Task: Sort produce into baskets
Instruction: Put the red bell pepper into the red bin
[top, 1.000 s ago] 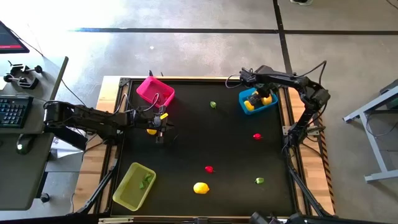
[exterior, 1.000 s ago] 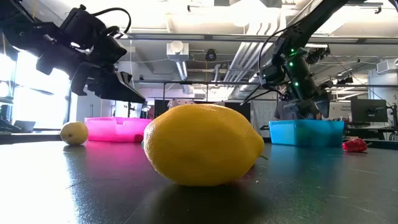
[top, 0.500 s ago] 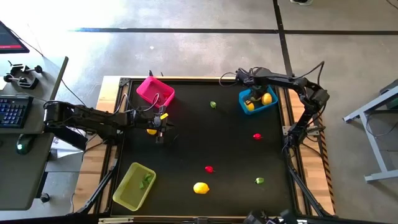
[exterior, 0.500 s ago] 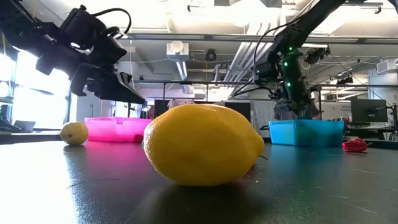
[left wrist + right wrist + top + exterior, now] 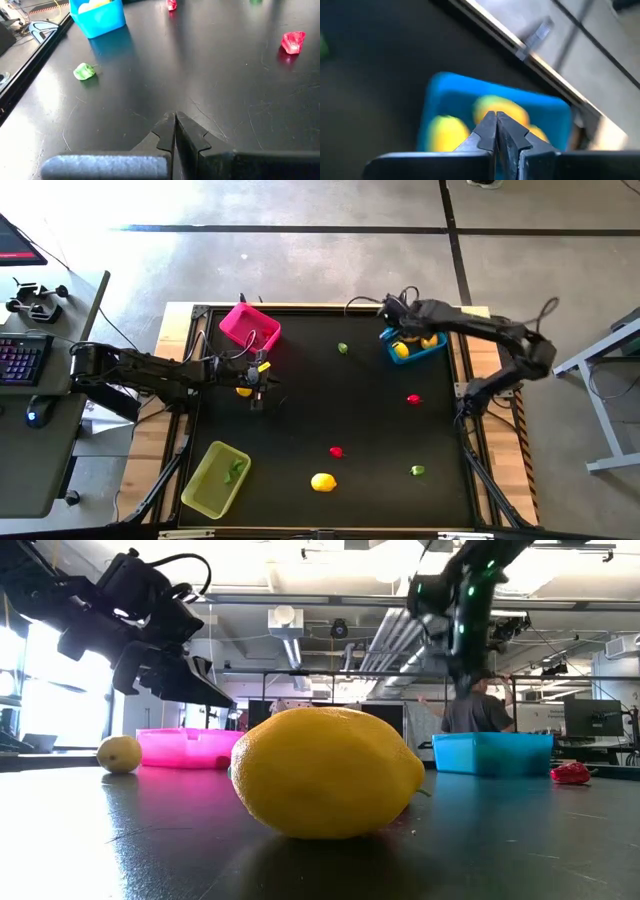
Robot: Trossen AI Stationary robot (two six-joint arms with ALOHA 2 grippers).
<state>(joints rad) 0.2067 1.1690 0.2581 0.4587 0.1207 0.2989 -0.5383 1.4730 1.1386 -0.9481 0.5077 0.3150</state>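
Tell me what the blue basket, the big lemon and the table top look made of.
Blue basket: likely plastic, with smooth, evenly coloured, slightly glossy walls. Lemon: probably moulded plastic or foam; uniform yellow, faint sheen, too regular for real fruit. Table top: dark, hard, semi-gloss sheet, scratched and reflecting the basket's colour; exact material unclear.
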